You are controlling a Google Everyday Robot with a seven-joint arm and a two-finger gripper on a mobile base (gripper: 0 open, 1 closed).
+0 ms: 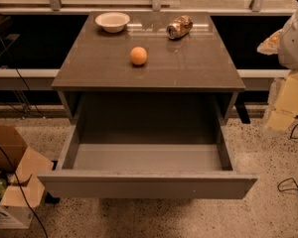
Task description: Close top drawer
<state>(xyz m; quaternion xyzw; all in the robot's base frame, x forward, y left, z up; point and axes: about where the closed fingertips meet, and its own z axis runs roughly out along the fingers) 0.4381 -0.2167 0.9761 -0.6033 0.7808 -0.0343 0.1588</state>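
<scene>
One top drawer [146, 185] stands open below the worktop's [104, 68] front edge; the end effector [288, 100], open or closed I cannot tell, sits off the right edge, so approach comes first, likely then an inward push on the panel.

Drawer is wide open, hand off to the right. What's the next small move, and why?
Probably swing the hand left and down to the front panel of the top drawer. The drawer stands far out, and the hand hangs at the view's right edge beside the table, clear of the panel, so it needs contact before it can push.
</scene>
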